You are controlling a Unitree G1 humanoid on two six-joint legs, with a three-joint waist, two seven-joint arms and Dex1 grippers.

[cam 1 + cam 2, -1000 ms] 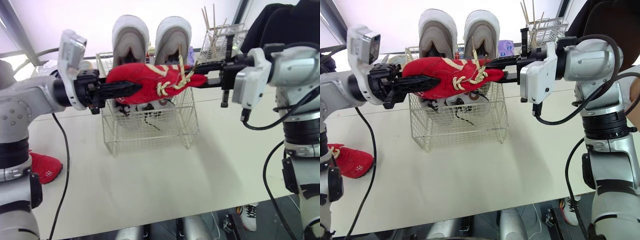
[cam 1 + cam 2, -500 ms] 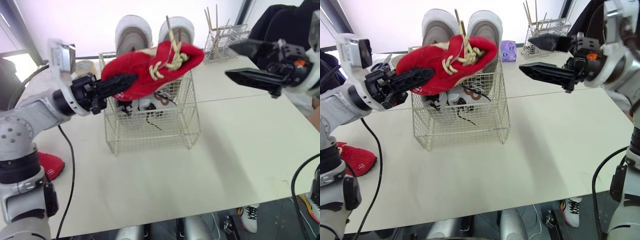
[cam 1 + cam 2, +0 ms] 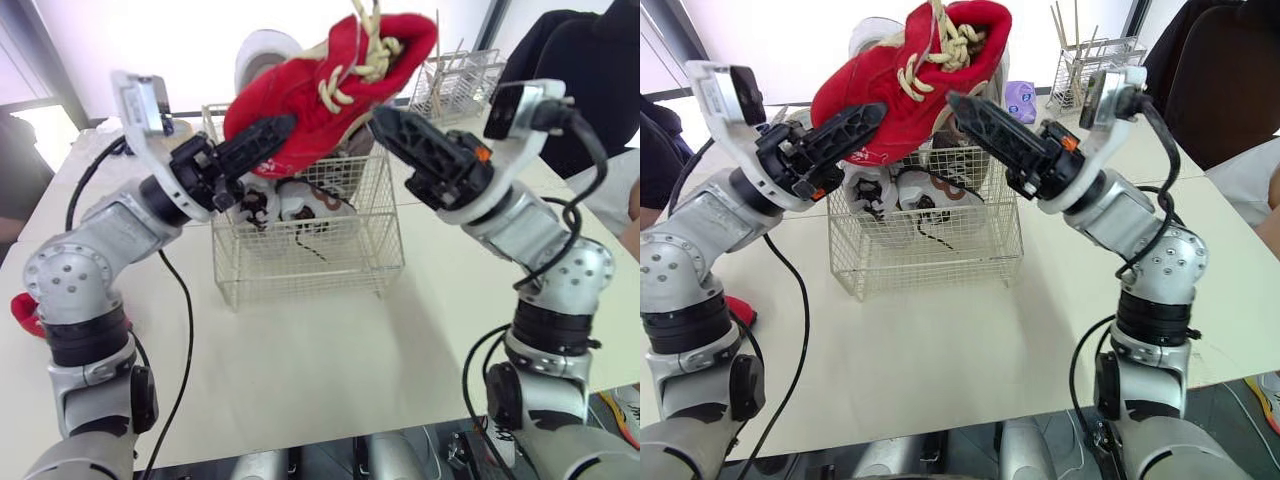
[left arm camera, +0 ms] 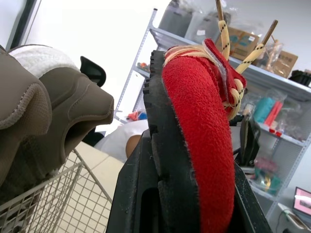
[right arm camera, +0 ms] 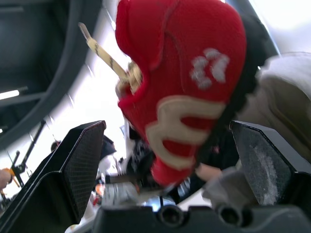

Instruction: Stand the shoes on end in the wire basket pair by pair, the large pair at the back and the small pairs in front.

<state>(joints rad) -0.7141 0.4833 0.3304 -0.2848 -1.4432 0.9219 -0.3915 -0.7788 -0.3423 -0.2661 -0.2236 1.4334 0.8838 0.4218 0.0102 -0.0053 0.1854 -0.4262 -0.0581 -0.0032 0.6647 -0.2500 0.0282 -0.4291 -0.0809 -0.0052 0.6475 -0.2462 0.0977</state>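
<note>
A red shoe (image 3: 330,85) with cream laces hangs above the wire basket (image 3: 310,255), heel tilted up. My left gripper (image 3: 262,138) is shut on its toe end, with the sole showing in the left wrist view (image 4: 194,145). My right gripper (image 3: 392,122) is open just under the heel, and its fingers (image 5: 77,160) stand either side of the shoe without touching it. The large grey pair (image 3: 262,55) stands at the back of the basket. White shoes with black laces (image 3: 290,205) lie in front of them. A second red shoe (image 3: 740,310) lies low at the left.
A wire rack holding sticks (image 3: 460,70) stands at the back right, with a purple packet (image 3: 1018,100) beside it. A person in dark clothes (image 3: 590,60) sits at the right. The white table (image 3: 330,360) stretches bare in front of the basket.
My right gripper let go of the red shoe, opened, swung away and came back under the heel. My left gripper raised the shoe and tipped its heel upward. The camera shifted.
</note>
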